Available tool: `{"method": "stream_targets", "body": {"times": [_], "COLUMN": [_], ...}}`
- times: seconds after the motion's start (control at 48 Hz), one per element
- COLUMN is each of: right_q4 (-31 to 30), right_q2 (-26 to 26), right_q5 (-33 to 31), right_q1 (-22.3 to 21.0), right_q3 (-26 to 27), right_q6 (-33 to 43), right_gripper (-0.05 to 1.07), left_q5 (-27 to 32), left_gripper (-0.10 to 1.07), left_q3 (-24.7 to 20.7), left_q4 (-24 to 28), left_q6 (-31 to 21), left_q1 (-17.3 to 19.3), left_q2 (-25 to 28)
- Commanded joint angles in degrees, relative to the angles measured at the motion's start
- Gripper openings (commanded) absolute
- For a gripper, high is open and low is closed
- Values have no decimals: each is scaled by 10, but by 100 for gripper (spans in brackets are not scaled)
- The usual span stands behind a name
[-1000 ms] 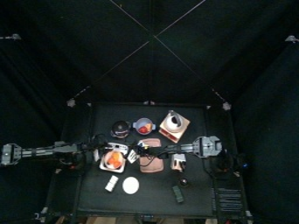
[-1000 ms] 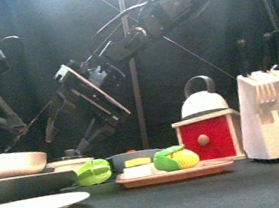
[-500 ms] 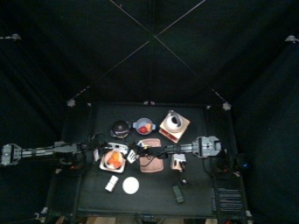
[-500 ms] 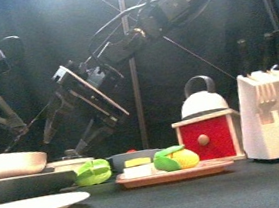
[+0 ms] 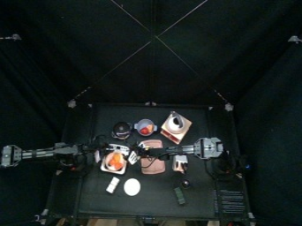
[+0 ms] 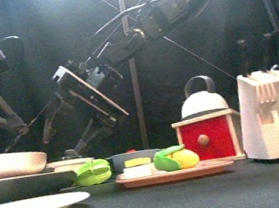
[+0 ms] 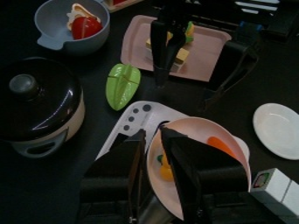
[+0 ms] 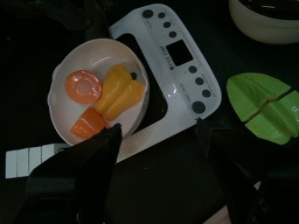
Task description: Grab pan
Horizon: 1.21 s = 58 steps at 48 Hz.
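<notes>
Left wrist view: my left pincer (image 7: 158, 147) is above the pan (image 7: 222, 142) rim unclenched, needing lowering and closing; my right pincer (image 8: 158, 125) is hanging spread.

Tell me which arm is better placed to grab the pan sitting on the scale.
Left. The left gripper is above the pan with its jaws part open, so it likely only needs to go down and close. The right gripper hangs open beside it.
</notes>
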State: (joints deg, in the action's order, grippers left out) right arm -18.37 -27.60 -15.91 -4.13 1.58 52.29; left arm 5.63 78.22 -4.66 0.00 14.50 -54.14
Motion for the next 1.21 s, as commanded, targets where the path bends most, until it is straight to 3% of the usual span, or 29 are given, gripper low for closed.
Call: {"method": "stream_targets", "body": {"times": [0.0,0.5,0.979,1.188], "right_q4": [1,-2,-4,-4], "right_q2": [6,-46,-54,-54], "right_q5": [4,-21,-47,-54], "right_q1": [-2,-1,1,1], "right_q3": [20,83,88,88], "right_q6": [1,0,-1,-1], "right_gripper": [98,98,97,85], "left_q5": [-5,-5,-5,-4], "left_gripper": [65,65,65,65], "left_q3": [-8,-8,-8,-8], "left_q4": [-1,0,0,0], "left_q6": [0,0,0,0], "left_q1": [2,2,2,2], "left_q2": [1,1,0,1]}}
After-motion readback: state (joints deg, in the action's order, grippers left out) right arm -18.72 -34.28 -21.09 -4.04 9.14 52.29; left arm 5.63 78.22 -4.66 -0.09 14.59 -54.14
